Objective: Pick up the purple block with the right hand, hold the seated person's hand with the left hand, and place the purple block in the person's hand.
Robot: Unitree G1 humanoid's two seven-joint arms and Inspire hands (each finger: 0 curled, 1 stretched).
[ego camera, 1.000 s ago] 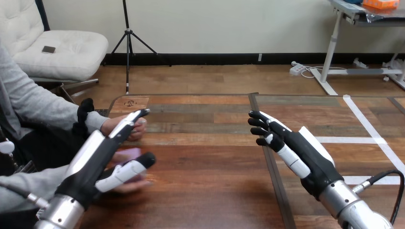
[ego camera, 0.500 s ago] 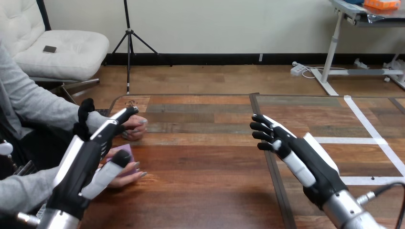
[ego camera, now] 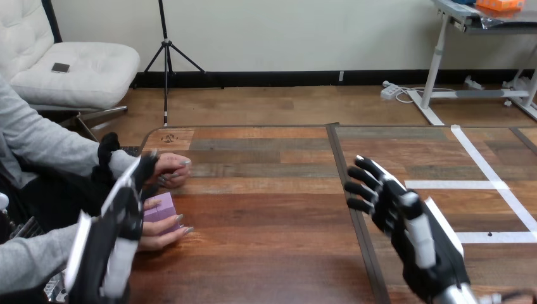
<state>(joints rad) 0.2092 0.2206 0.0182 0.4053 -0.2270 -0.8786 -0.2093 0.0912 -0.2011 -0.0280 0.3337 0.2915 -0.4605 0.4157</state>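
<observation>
Over at the left edge of the desk (ego camera: 272,221), the purple block (ego camera: 159,206) lies cradled in the person's nearer hand (ego camera: 166,233), so the delivery looks done. The left robot hand (ego camera: 123,218) stands alongside, fingers straight. The right robot hand (ego camera: 402,212) is empty and relaxed.

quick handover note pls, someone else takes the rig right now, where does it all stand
Left hand: open, fingers straight, raised beside the person's nearer hand; no grip on it that I can see.
Right hand: open, holds nothing, above the table at the right.
Purple block: lying in the person's nearer hand at the table's left edge. The person's farther hand rests on the table just behind.
Done: the block is in the person's hand.
Left: probably only pulling both arms clear.
</observation>
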